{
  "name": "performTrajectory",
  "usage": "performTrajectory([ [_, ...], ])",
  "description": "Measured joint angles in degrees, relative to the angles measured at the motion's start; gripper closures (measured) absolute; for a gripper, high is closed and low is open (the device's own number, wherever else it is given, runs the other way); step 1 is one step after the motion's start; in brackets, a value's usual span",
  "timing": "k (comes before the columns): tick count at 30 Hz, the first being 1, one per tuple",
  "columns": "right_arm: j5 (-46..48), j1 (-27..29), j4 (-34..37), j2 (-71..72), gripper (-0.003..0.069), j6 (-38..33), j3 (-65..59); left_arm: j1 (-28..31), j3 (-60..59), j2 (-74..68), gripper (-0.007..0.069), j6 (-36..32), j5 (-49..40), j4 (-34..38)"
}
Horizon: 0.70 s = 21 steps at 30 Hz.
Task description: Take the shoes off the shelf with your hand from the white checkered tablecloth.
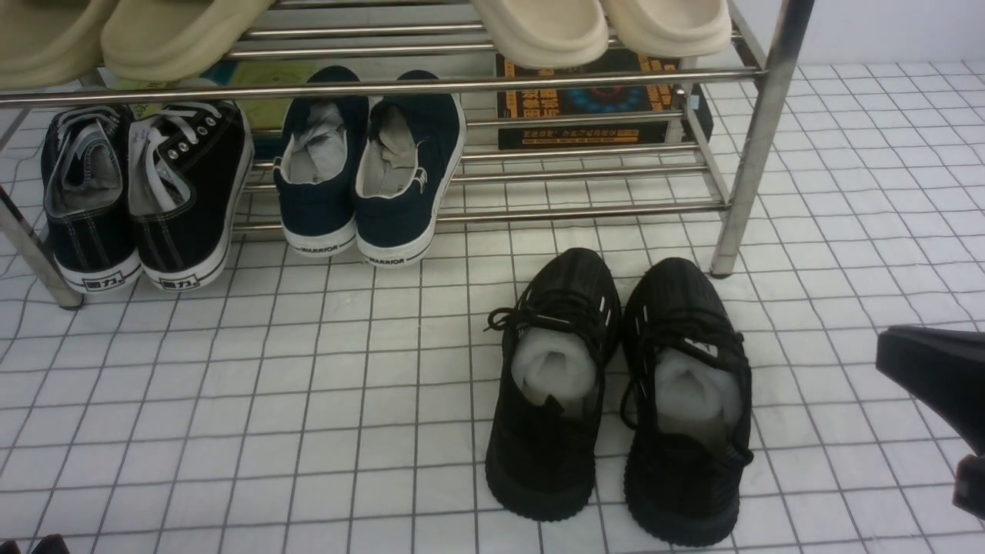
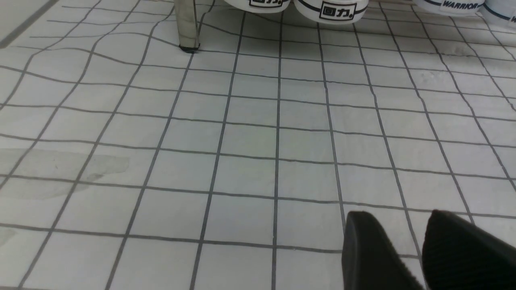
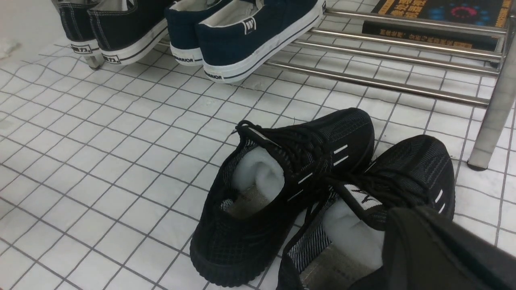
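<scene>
The white checkered tablecloth (image 1: 231, 400) spreads creased under the chrome-tube shelf (image 1: 758, 131). My knit black shoes (image 1: 616, 392) stand side by side on the cloth before the shelf's right leg, paper-stuffed. My right fingers (image 1: 935, 377), closed and empty, hang just right of them; my left fingers (image 2: 423, 253) stand parted.

matt black knit shoes (image 1: 616, 392), glossy chrome metal shelf (image 1: 758, 138), creased white cloth (image 1: 269, 400).
</scene>
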<state>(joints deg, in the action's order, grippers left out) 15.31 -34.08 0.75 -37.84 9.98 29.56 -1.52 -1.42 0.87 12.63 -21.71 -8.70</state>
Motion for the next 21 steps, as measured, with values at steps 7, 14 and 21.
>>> performTrajectory([
  [7, 0.19, 3.37, -0.75, 5.31, 0.0656, -4.87, -3.69, 0.00, 0.00, 0.00, 0.0384, 0.00, 0.00, 0.00],
  [14, 0.63, 20.60, -0.33, 20.04, 0.0648, -8.22, -17.01, 0.00, 0.00, 0.00, 0.0384, 0.00, 0.00, 0.00],
  [21, 0.73, 34.24, -0.16, 37.49, 0.0643, -8.33, -29.13, 0.00, 0.00, 0.00, 0.0384, 0.00, 0.00, 0.00],
])
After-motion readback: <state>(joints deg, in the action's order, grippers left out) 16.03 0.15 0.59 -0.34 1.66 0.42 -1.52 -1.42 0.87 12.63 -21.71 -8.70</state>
